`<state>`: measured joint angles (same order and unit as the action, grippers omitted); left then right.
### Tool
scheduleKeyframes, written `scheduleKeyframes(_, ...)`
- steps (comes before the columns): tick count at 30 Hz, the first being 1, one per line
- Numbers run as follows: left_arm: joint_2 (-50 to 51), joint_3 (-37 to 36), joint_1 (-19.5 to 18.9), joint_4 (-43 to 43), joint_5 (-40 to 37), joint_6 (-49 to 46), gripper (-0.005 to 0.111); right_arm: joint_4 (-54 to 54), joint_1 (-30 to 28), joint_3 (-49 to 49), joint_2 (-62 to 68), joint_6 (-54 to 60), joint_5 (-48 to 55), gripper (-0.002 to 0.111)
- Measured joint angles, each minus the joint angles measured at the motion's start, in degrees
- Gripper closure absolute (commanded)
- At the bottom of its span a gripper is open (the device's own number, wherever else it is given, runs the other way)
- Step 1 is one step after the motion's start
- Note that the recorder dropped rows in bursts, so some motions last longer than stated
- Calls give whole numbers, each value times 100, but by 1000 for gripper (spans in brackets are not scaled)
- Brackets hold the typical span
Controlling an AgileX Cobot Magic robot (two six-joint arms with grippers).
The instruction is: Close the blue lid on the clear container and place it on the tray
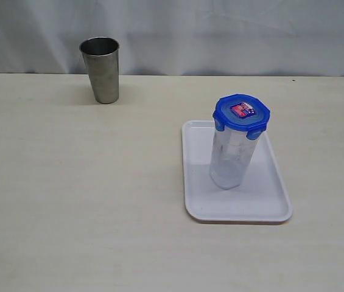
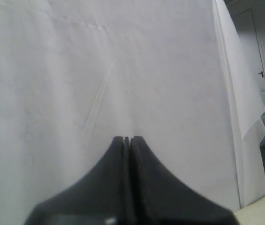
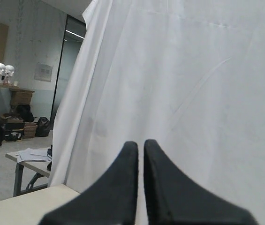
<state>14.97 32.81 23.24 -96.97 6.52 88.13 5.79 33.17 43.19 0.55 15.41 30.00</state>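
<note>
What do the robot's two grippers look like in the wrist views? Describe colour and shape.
The left gripper and the right gripper are matte black: two prongs each, broad at the base, curving in to narrow rounded tips. No cables or markings show.

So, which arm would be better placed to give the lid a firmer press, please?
Probably the right: the clear container, blue lid on, stands on the tray on that arm's side. Left gripper and right gripper are shut, facing the curtain.

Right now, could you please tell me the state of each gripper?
Left gripper: closed, holding nothing.
Right gripper: closed, holding nothing.
</note>
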Motion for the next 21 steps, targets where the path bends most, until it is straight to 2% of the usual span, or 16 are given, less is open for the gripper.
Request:
scheduleKeyframes(15,-317,0,0,0,357,0,107,0,0,0,0,0,0,104)
scheduleKeyframes(16,-317,0,0,180,304,-249,107,0,0,0,0,0,0,104)
scheduleKeyframes(17,-317,0,0,455,246,-477,107,0,0,0,0,0,0,104)
scheduleKeyframes(18,-317,0,0,1711,78,-1496,107,0,0,0,0,0,0,104)
scheduleKeyframes(19,-317,0,0,2388,-12,-2083,107,0,0,0,0,0,0,104)
scheduleKeyframes(20,-317,0,0,4234,-280,-3828,107,0,0,0,0,0,0,104)
scheduleKeyframes(21,-346,0,0,5506,-483,-5149,107,0,0,0,0,0,0,104)
